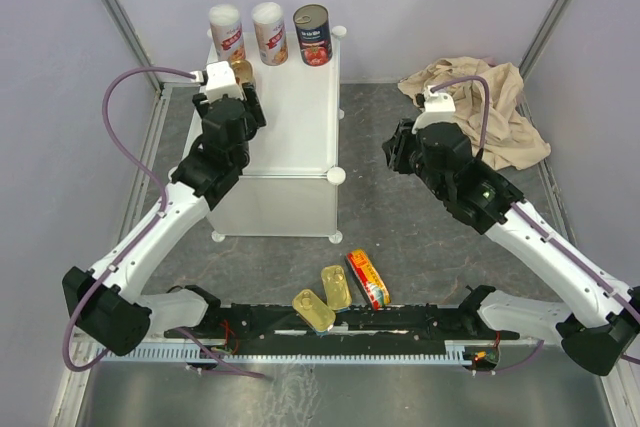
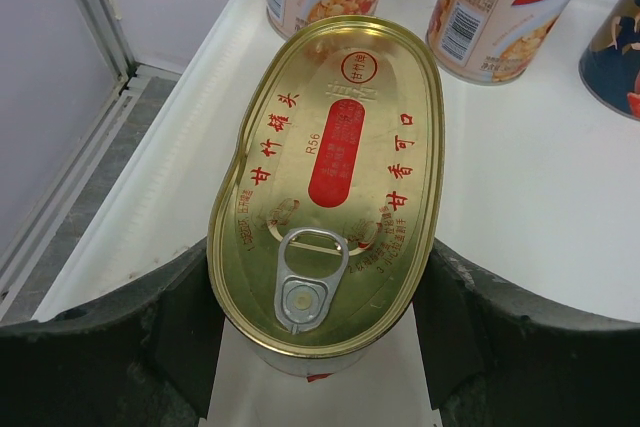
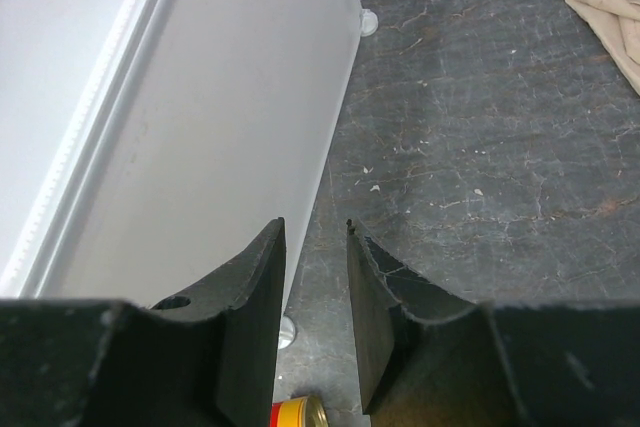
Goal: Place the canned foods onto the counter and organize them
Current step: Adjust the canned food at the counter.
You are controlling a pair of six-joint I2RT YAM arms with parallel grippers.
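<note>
While your left pincer (image 2: 320, 312) pinches the oval tin (image 2: 330, 162) by its near end over the counter (image 2: 530, 187), its long axis runs straight ahead toward the white-and-red cans (image 2: 505, 7); your right pincer (image 3: 315, 287), slightly parted and empty, hangs beside the counter.

Top cam overhead from behind; wrist cams close-up; all share counter (image 1: 295, 117).

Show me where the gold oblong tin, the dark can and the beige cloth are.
gold oblong tin (image 2: 335, 162): left wrist view, middle of its lid
dark can (image 1: 312, 45): top view, its label
beige cloth (image 1: 515, 132): top view, middle fold
</note>
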